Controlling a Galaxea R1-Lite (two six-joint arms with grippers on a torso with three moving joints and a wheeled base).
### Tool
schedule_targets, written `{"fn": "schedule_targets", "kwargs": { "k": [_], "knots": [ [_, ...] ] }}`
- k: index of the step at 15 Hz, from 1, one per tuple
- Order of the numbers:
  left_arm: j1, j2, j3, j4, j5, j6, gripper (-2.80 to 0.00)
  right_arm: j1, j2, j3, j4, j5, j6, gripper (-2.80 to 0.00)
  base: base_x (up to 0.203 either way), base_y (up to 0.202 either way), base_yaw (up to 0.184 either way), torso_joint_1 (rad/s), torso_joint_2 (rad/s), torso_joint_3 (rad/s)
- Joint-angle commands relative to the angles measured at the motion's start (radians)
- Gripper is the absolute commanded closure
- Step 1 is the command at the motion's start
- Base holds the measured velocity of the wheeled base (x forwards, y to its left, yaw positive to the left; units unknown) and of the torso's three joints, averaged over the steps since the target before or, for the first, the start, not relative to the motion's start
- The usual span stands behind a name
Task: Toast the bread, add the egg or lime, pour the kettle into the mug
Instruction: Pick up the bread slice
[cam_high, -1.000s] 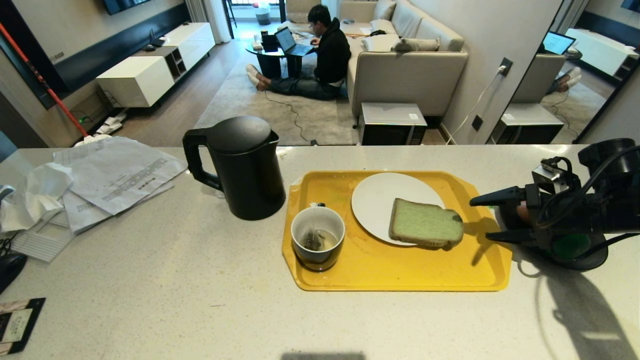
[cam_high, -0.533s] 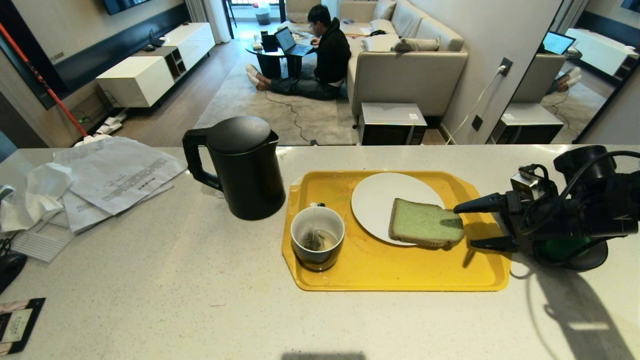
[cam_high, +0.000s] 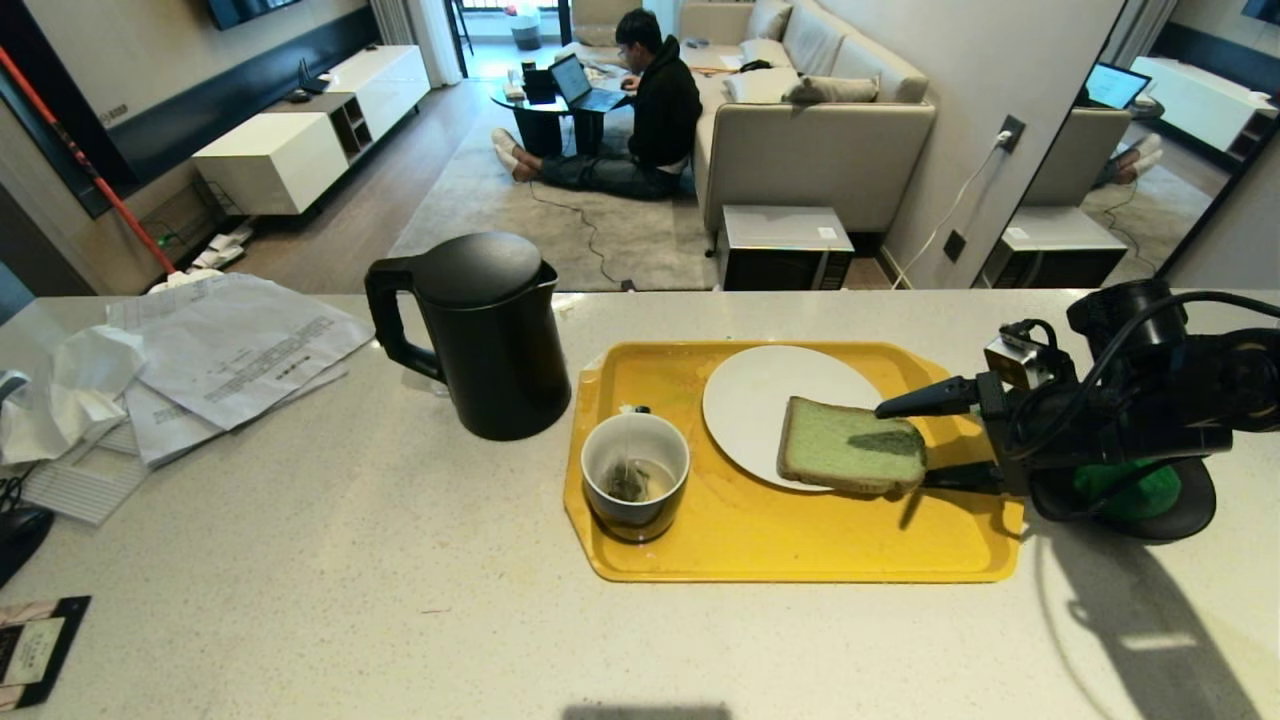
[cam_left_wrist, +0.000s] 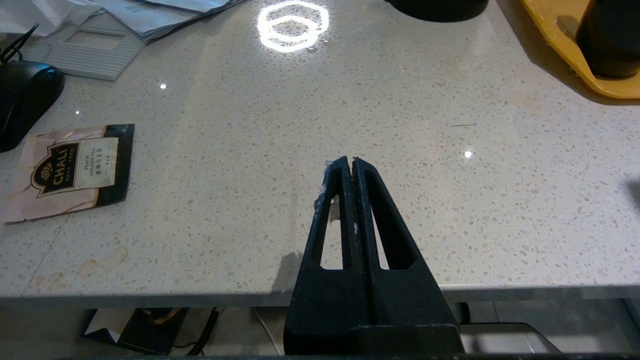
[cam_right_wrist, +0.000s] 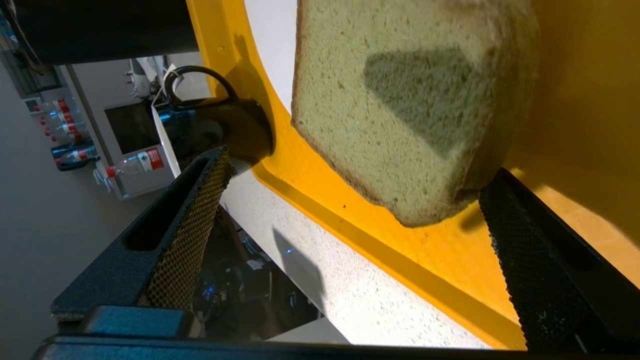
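The right gripper (cam_high: 905, 445) had advanced, jaws fully spread and empty, one finger above and one below the near edge of the pale green, brown-crusted bread slice (cam_high: 850, 445) on the round white plate (cam_high: 755, 400). Toasting remained undone. Beyond the jaws stood the dark mug (cam_high: 636, 488); nothing obstructed. The left gripper (cam_left_wrist: 352, 165) was closed, parked.

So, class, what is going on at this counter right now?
The right gripper reaches in from the tray's right side, open, one finger above and one below the edge of the green bread lying partly on the white plate. The left gripper hangs shut, idle. The kettle and mug stand untouched.
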Motion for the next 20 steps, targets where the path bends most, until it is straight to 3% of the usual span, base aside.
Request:
{"fn": "schedule_targets", "kwargs": {
  "k": [1, 7, 8, 15, 20],
  "knots": [
    [0.001, -0.001, 0.000, 0.000, -0.001, 0.000, 0.00, 0.011, 0.024, -0.023, 0.001, 0.003, 0.008, -2.80, 0.000, 0.000, 0.000, 0.000, 0.00, 0.000],
    [0.001, 0.001, 0.000, 0.000, 0.001, 0.000, 0.00, 0.014, 0.039, -0.032, 0.000, 0.000, 0.013, -2.80, 0.000, 0.000, 0.000, 0.000, 0.00, 0.000],
    [0.001, -0.001, 0.000, 0.000, -0.001, 0.000, 0.00, 0.014, 0.038, -0.032, 0.000, 0.000, 0.013, 0.00, 0.000, 0.000, 0.000, 0.000, 0.00, 0.000],
    [0.001, -0.001, 0.000, 0.000, 0.001, 0.000, 0.00, 0.012, 0.026, -0.031, 0.001, 0.000, 0.014, 0.00, 0.000, 0.000, 0.000, 0.000, 0.00, 0.000],
    [0.001, 0.000, 0.000, 0.000, 0.001, 0.000, 0.00, 0.010, -0.086, -0.024, 0.007, -0.001, 0.023, 0.00, 0.000, 0.000, 0.000, 0.000, 0.00, 0.000]
  ]
}}
